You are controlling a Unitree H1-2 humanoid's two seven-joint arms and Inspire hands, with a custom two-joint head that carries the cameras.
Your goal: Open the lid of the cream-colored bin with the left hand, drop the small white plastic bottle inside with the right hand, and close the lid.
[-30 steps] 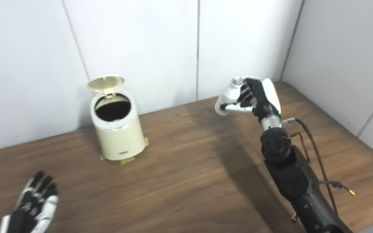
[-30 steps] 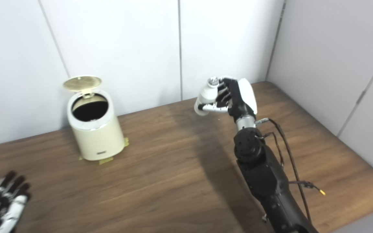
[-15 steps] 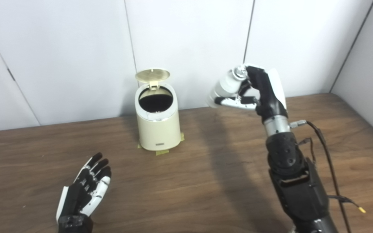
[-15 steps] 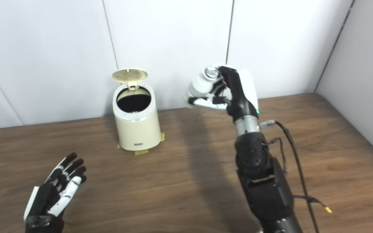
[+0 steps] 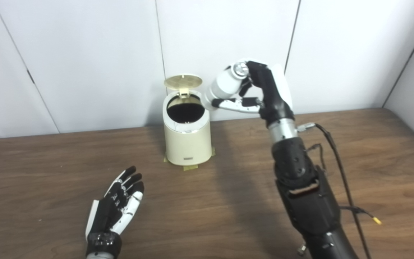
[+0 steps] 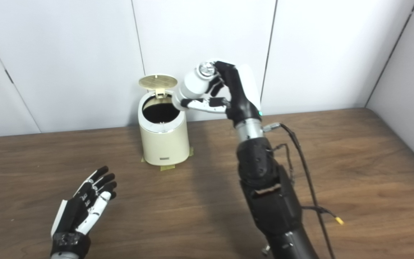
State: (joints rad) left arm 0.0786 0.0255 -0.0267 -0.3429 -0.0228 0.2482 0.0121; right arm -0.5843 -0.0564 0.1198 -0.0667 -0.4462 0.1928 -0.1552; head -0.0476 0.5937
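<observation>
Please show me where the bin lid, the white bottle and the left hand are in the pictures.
bin lid (image 5: 183, 81), left eye view, on the raised gold disc.
white bottle (image 5: 224, 85), left eye view, on its body above the thumb.
left hand (image 6: 84, 207), right eye view, on the open palm.

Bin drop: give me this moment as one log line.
lid: open | bottle: in right hand, raised beside bin rim | left hand: open, low over table | drop: pending

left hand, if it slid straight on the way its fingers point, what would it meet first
The left hand lies open, pointing up and right over bare table. Likely first the cream bin, though it could pass just left; depth is unclear.
</observation>
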